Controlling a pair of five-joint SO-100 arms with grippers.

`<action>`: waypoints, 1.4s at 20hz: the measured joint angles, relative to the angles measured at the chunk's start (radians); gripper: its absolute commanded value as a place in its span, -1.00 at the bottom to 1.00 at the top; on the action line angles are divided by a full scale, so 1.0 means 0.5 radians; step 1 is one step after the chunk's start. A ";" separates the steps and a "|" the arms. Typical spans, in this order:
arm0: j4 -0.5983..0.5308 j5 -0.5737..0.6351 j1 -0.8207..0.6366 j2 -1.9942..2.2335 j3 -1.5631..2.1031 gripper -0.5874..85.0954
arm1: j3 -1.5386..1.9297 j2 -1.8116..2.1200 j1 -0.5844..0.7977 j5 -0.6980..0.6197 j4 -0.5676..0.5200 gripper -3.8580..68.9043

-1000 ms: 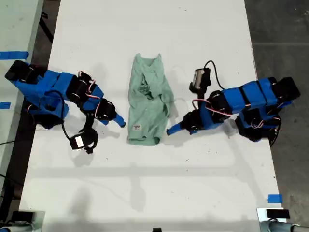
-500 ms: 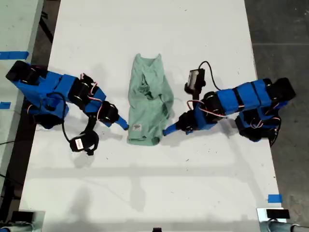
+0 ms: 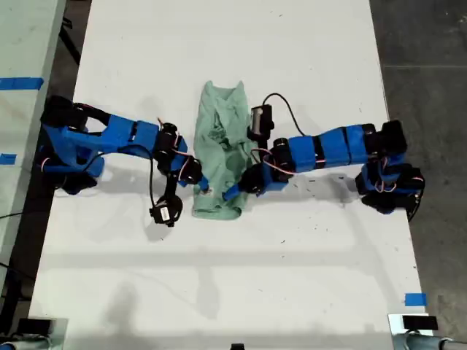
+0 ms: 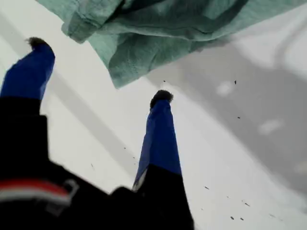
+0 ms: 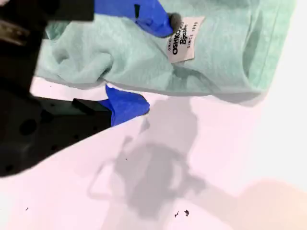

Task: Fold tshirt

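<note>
- At the middle of the white table [image 3: 219, 292]: the tshirt [image 3: 222, 157], bunched into a narrow wrinkled strip, neck end far, hem end near, as the exterior view shows it.
- Reaching in from the exterior view's right: my first gripper [image 4: 98, 69], fingers spread wide, nothing between them, a loose corner of the cloth just beyond the tips.
- Reaching in from the exterior view's left: my second gripper [image 5: 156, 64], fingers apart and straddling the strip's edge, one resting on top of the cloth beside the sewn label [image 5: 184, 38], the other low against the table at the fold's rim. Not yet pinched shut, by the look of it.
- Likely step: taking hold of both near corners for the next fold.
- Risk on the label side: closing on the top layer alone, peeling the strip open instead of lifting it whole.
- Risk on the other side: closing short of the corner and coming away with nothing, leaving one-sided tension to twist the strip.
- Further hazard: both sets of tips close together over the near end, with little room to avoid a clash.
</note>
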 measured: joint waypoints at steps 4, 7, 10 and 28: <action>-0.104 0.018 -0.021 -0.150 -0.009 -0.59 | -0.015 -0.224 0.012 -0.025 -0.110 0.05; -0.175 0.028 -0.037 -0.307 -0.135 -0.55 | -0.224 -0.469 0.015 -0.049 -0.129 0.03; -0.193 0.046 -0.049 -0.457 -0.239 -0.74 | -0.353 -0.623 0.015 -0.043 -0.160 -0.44; 0.252 0.224 0.221 -0.586 -1.043 -0.99 | -0.518 -0.304 -0.301 -0.117 0.003 -0.95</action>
